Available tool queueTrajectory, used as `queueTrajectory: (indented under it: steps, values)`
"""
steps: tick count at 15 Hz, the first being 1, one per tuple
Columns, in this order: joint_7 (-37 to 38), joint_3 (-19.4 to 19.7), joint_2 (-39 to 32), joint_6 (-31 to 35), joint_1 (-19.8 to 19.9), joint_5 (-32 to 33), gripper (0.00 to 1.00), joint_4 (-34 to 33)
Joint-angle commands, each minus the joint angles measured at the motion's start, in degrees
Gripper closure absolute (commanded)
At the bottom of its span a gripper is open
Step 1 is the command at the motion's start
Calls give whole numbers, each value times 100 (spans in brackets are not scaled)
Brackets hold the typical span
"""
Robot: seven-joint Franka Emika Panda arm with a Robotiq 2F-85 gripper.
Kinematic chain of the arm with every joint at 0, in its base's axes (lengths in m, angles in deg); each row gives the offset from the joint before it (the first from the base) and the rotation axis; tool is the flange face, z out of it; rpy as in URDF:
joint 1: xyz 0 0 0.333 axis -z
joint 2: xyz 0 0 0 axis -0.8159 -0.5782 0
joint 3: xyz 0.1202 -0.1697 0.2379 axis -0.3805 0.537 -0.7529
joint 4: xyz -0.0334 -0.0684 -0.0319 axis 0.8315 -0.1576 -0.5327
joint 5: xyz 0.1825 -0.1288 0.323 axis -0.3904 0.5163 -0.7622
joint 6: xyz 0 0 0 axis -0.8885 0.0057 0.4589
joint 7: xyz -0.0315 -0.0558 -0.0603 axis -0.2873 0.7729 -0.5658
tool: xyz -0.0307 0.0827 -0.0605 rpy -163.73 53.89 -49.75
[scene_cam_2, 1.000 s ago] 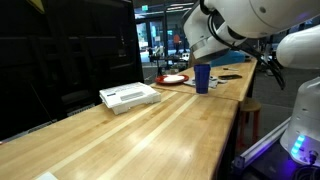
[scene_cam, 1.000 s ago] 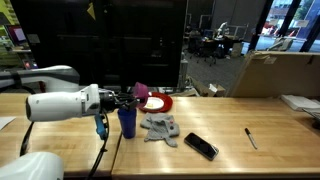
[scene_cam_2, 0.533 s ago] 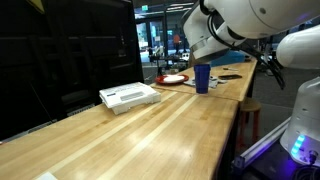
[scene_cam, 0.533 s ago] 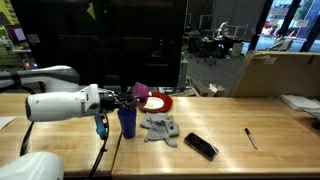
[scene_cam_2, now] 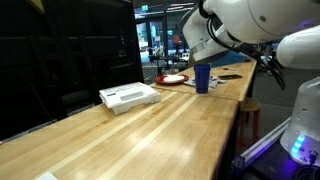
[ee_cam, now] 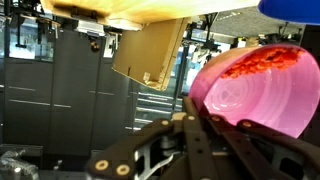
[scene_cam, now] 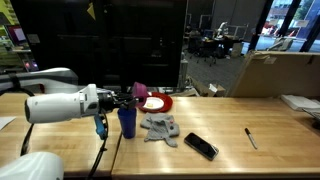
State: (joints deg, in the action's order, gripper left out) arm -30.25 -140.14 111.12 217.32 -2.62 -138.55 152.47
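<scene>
My gripper (scene_cam: 131,98) is shut on the rim of a pink bowl (scene_cam: 140,91) and holds it in the air, just above a blue cup (scene_cam: 127,122) that stands on the wooden table (scene_cam: 230,150). In the wrist view the pink bowl (ee_cam: 255,90) fills the right side, with the dark fingers (ee_cam: 200,125) closed on its edge and the blue cup's rim (ee_cam: 295,8) at the top right. In an exterior view the blue cup (scene_cam_2: 202,79) stands under the arm; the bowl is hidden there.
A red plate (scene_cam: 157,102) lies behind the cup, and also shows in an exterior view (scene_cam_2: 175,80). A grey cloth (scene_cam: 160,127), a black phone (scene_cam: 200,146) and a pen (scene_cam: 251,138) lie on the table. A cardboard box (scene_cam: 275,72) stands at the back. A white box (scene_cam_2: 130,96) lies further along.
</scene>
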Motion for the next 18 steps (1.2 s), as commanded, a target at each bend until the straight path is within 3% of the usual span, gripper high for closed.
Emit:
queueTrajectory:
  steps: [1,18]
  values:
    - [-188,-1,196,26,-24,-60,99,-16]
    - [-206,-215,440,23,5,-60,99,45]
